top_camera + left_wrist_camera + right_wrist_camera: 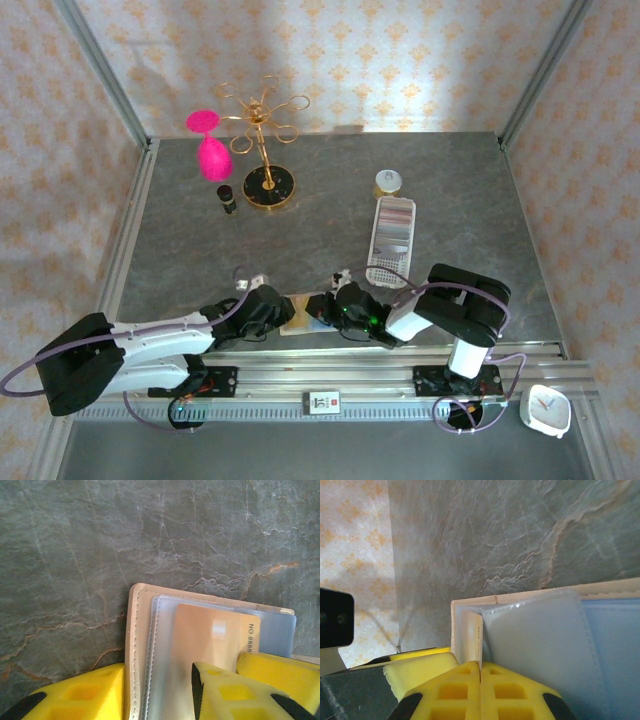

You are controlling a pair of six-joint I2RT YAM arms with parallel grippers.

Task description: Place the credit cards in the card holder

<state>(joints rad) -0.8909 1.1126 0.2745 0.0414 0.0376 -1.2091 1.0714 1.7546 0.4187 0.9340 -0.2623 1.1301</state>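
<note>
Card holder [300,318] lies opened like a book on the grey stone table [450,200], at the near edge, between the two grippers. Left wrist view: its beige cover [134,645] is flat on the table with clear plastic sleeves [162,630] lying on it. One credit card [215,635], tan in colour with printed digits at its right end, sits inside a sleeve.

Left gripper [282,316]: jaws partly open, one yellow finger [80,697] just left of the cover edge, the other [225,692] over the card. Cover and sleeves show in the gap. No grip can be confirmed.

Right gripper [324,313]: jaws fully together [480,666], pinching the tan credit card at its printed end. A clear sleeve [540,635] spreads to the right of the pinch.

Far side of table: gold wire stand [262,150], pink glass [210,145] and small dark bottle [227,197] at left. White perforated tray [391,240] and round jar [389,182] at right. White clock [546,410] at near right.
</note>
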